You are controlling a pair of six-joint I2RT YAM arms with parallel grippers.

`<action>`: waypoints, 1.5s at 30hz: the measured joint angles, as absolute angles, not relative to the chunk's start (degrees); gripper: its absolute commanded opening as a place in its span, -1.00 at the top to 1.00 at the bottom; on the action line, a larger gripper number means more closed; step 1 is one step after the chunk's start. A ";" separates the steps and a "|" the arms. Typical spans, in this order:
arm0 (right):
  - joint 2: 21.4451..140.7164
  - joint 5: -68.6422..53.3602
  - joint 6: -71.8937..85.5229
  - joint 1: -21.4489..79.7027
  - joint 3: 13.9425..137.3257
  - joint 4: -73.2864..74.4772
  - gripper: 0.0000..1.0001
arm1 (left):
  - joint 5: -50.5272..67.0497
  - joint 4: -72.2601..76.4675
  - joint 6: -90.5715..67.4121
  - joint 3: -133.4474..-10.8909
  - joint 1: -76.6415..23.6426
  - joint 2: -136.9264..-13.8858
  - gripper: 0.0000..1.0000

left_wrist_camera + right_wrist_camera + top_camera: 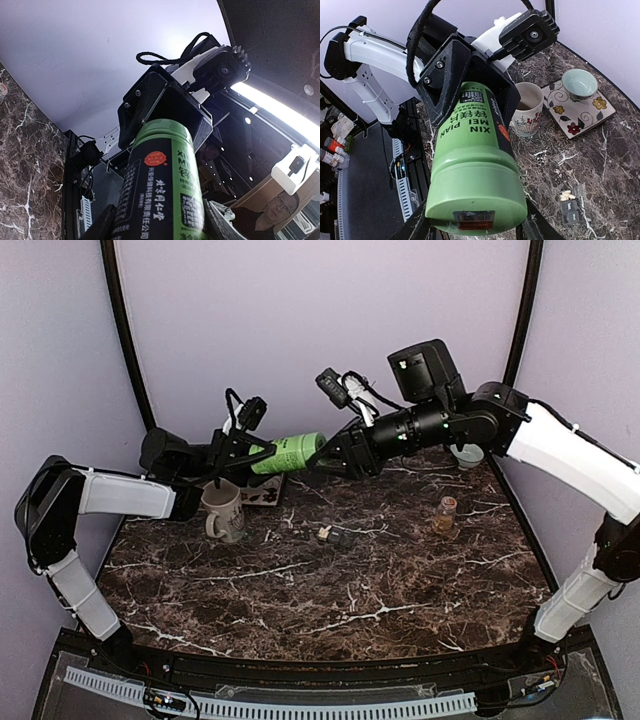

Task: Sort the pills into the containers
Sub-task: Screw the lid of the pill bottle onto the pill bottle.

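Bottle (pixel 290 452) hangs sideways over the table's (pixel 400 620) back-left, above the mug (pixel 224 512); left gripper (pixel 250 453) pinches its body; right gripper (pixel 474 226) flanks the cap, contact unclear; pills (pixel 565 195) lie mid-table just beside the grey containers (pixel 569 211), well apart from every edge.

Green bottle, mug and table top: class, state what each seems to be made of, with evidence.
Green bottle: plastic, probably; satin sheen, moulded cap step. Mug: glazed ceramic, likely; glossy white, painted pattern. Table top: dark marble look, white veins; stone or laminate, unclear.
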State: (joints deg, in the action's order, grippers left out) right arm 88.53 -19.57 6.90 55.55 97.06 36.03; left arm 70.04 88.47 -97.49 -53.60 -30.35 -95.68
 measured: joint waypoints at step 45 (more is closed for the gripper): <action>92.16 -36.77 72.62 47.94 88.09 6.09 -0.60 | 47.59 23.51 -29.85 -55.33 -33.74 -70.94 1.00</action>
